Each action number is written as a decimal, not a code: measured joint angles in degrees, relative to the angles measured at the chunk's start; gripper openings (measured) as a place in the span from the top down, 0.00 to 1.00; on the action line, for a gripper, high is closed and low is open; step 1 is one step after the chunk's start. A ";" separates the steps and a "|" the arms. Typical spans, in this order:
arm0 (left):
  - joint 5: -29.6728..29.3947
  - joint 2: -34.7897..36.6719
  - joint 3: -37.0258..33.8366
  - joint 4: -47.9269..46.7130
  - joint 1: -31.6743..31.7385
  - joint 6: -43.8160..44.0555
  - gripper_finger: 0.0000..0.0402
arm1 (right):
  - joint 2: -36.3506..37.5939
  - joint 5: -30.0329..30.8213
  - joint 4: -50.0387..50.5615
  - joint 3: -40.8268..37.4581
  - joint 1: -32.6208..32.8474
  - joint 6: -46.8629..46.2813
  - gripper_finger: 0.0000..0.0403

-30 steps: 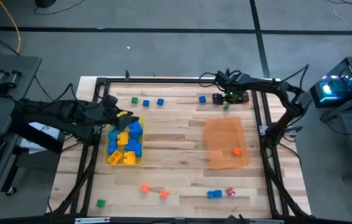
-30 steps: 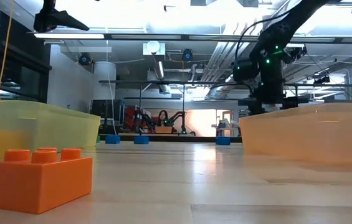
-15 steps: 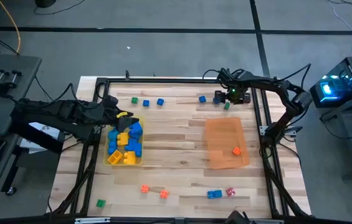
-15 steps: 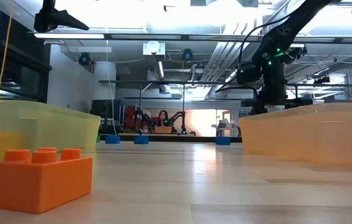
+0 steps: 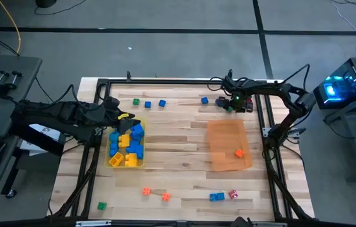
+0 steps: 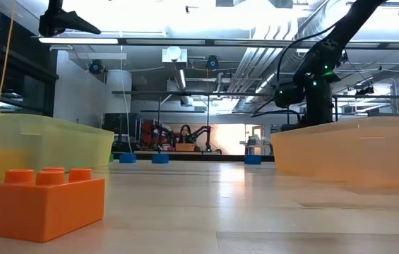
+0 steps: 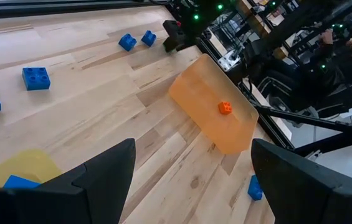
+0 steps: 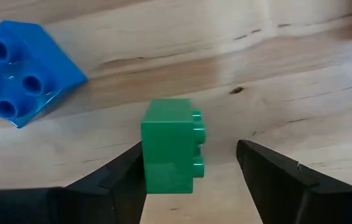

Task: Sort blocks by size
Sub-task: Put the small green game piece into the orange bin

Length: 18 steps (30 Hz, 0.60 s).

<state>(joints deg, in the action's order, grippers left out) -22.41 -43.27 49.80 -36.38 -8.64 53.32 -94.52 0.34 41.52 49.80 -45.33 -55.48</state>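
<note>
Currently mid-pick: right gripper closing in on a small green block at the bench's far edge.

Bench (image 5: pixel 178 164) holds the yellow tray (image 5: pixel 125 161) of big blocks and the orange tray (image 5: pixel 228 135) with one tiny orange cube (image 5: pixel 239 152). Left gripper (image 5: pixel 126 117) waits released above the yellow tray. Right gripper (image 8: pixel 191 180) straddles the green block (image 8: pixel 171 146), one finger touching, the other apart, not clamped yet. Next, likely: finish closing, lift, carry to the orange tray.
</note>
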 joint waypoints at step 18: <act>0.02 0.02 0.00 0.09 0.00 1.51 0.24 | -0.07 3.57 -5.67 0.57 -1.11 5.13 0.47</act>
<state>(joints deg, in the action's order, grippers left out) -22.39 -43.24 49.80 -36.29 -8.64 54.83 -94.59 3.91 35.85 50.38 -46.44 -50.35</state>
